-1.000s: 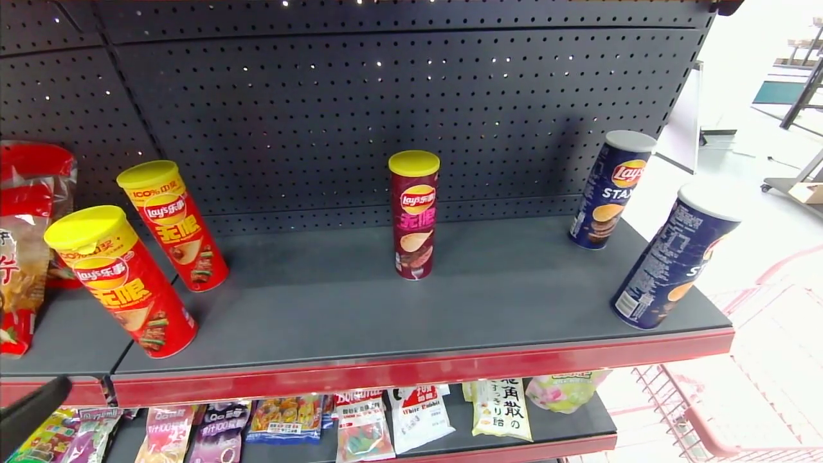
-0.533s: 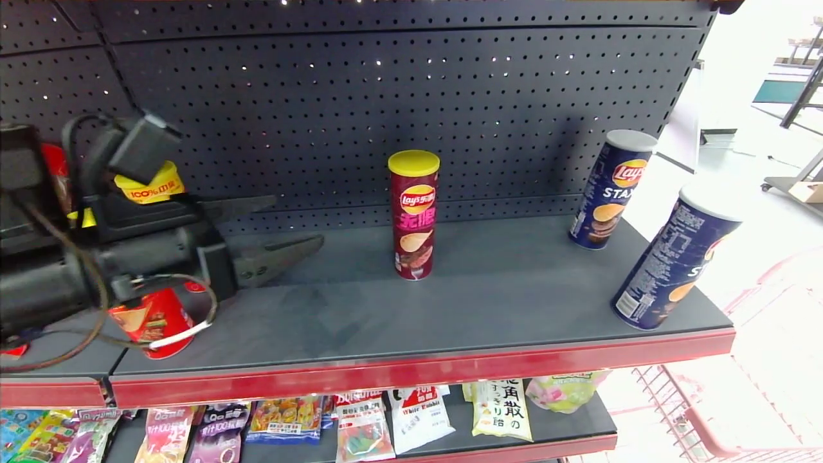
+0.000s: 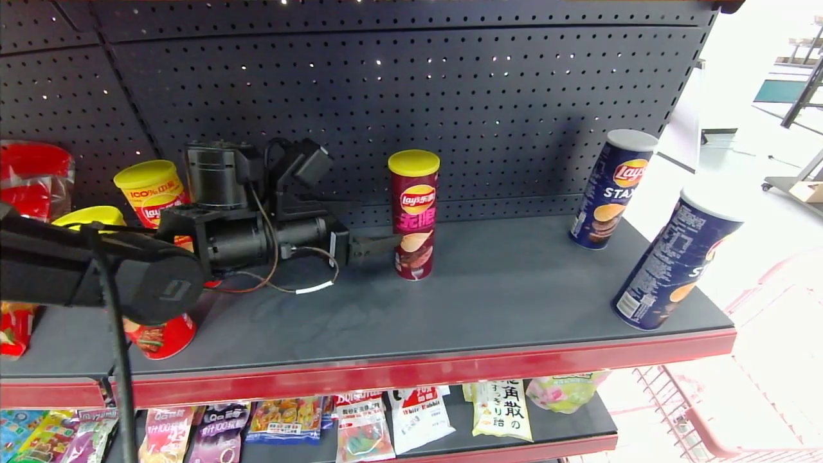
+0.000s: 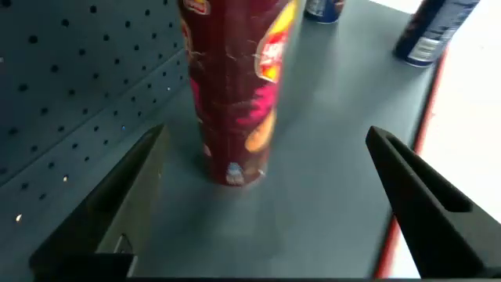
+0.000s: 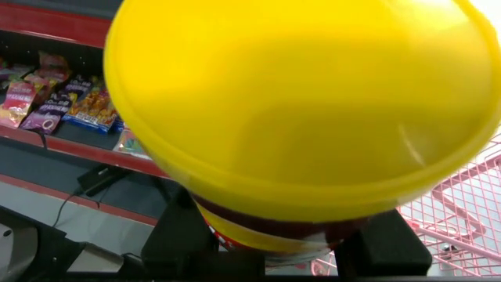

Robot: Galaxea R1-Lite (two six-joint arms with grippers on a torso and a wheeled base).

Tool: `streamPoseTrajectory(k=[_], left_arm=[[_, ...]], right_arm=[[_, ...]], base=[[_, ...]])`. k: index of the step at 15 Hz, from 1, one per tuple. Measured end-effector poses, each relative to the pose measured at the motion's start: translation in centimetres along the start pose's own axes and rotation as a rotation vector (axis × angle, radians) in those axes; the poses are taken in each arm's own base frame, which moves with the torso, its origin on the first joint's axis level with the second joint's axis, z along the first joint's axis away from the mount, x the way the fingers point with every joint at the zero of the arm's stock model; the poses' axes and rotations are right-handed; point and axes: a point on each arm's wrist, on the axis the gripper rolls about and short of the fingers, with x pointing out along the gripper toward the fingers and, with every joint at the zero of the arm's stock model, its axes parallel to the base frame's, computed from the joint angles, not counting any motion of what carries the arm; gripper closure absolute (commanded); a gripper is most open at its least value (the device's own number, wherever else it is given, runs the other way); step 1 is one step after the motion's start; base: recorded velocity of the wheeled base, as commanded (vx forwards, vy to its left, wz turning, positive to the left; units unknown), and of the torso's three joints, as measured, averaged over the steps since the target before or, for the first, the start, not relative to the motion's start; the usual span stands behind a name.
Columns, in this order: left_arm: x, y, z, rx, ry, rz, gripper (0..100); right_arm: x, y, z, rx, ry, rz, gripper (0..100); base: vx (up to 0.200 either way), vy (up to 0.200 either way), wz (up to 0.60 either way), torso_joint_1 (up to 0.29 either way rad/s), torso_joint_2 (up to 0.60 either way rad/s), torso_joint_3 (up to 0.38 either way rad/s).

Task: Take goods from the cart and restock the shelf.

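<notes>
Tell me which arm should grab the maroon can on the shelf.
Left. The left gripper sits at the maroon can, jaws open and facing it. The right gripper is shut on a second can near the cart.

Flat snack packets [image 3: 418,418] lie in a row low down; a red bag [image 3: 32,173] stands far left; pale floor [image 3: 739,161] beyond at right.

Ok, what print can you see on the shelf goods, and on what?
Maroon can: logo, large characters, readable.
Rear red can: logo, percentage band, readable.
Rear blue can: logo, one word, readable.
Lower-shelf packets: mostly too small.
Held can in right gripper: lid blank.
</notes>
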Motion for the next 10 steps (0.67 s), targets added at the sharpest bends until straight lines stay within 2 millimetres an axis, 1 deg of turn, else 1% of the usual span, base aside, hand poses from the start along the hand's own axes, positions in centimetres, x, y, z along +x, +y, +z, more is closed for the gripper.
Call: streamPoseTrajectory(k=[2, 6, 10], left_arm=[[1.3, 0.6, -0.4, -0.001, 0.004, -0.001, 0], [4.2, 1.7, 0.6, 0.027, -0.046, -0.016, 0], [6.4, 2.4, 0.7, 0.035, -0.064, -0.027, 0]], right_arm=[[0.0, 0.0, 0.0, 0.001, -0.002, -0.005, 100], [0.0, 0.0, 0.0, 0.002, -0.002, -0.011, 100], [0.0, 0.0, 0.0, 0.005, 0.000, -0.012, 100]], base=[[0.000, 0.000, 0.00, 0.000, 0.00, 0.000], [0.000, 0.000, 0.00, 0.000, 0.00, 0.000], [0.000, 0.000, 0.00, 0.000, 0.00, 0.000]])
